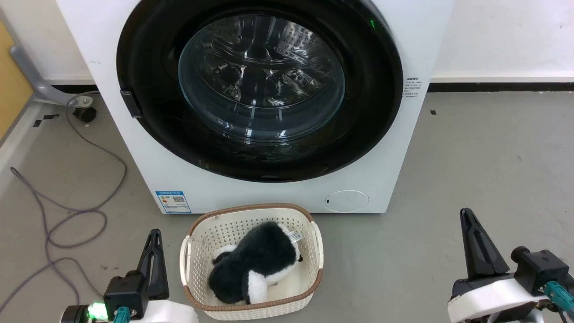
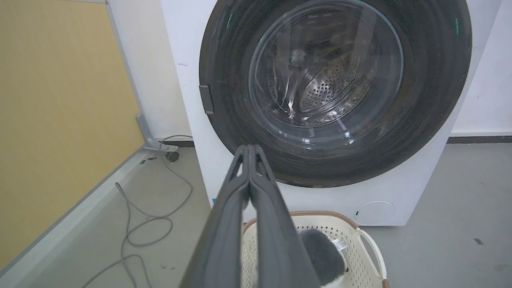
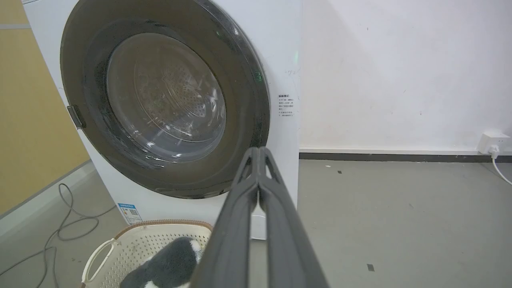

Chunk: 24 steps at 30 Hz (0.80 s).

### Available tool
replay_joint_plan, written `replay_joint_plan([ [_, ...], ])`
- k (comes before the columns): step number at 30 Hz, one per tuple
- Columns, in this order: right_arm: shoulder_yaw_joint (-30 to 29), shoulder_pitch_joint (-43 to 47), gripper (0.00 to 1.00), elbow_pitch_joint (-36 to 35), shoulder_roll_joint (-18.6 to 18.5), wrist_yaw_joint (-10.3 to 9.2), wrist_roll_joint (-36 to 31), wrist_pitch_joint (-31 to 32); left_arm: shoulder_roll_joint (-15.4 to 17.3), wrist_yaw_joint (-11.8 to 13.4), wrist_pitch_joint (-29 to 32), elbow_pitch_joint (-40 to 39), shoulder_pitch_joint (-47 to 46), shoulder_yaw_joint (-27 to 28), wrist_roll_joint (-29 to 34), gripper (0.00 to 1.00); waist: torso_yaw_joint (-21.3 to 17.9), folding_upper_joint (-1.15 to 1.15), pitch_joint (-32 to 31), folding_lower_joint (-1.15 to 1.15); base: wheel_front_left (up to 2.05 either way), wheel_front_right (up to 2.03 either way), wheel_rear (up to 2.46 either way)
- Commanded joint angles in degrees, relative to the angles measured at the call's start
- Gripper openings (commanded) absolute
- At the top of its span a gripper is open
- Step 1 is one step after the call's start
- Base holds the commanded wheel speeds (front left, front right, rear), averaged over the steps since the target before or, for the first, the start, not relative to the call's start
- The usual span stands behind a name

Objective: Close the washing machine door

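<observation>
So the washing machine door looks shut. The big glossy black ring lies flat against the front of the white washing machine, and you can see the perforated steel drum through the bulging glass window in the middle. There's a small dark handle tab on the door's left edge. Low on the machine's front there's a blue sticker on the left and a small round flap on the right.

Both arms sit low and well back from the machine, touching nothing. The left gripper is at the lower left of the head view with its two dark fingers pressed together and nothing between them. Its wrist camera agrees, with the tips meeting in front of the door's lower rim. The right gripper is at the lower right and it's the same deal, fingers squeezed together and empty.

Between the two grippers, on the grey floor just in front of the machine, sits a cream perforated laundry basket with a brown rim. A fluffy black-and-white plush toy is lying in it.

Off to the left a grey cable loops across the floor near a yellow panel. The right wrist view also catches a white wall socket far over on the right.
</observation>
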Motion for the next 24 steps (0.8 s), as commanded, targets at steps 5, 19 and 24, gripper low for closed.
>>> replay_joint_plan([
  [5, 0.2, 0.4, 0.0, -0.7, 0.1, 0.0, -1.0, 0.7, -0.1, -0.8, 0.8, -0.3, -0.9, 0.3, 0.4, 0.0, 0.1, 0.0, 0.0, 0.0, 0.0, 0.0, 0.0],
  [19, 0.5, 0.5, 0.0, -1.4, 0.1, -0.01, -2.1, 2.6, -0.4, -1.9, 2.6, -0.5, -1.3, 0.5, 0.6, 0.0, 0.3, 0.0, -0.1, 0.0, 0.0, 0.0, 0.0],
  [24, 0.6, 0.6, 0.0, -1.6, 0.1, -0.01, -2.5, 3.2, -0.5, -2.3, 3.2, -0.5, -1.5, 0.6, 0.7, 0.0, 0.4, 0.0, -0.1, 0.0, 0.0, 0.0, 0.0],
])
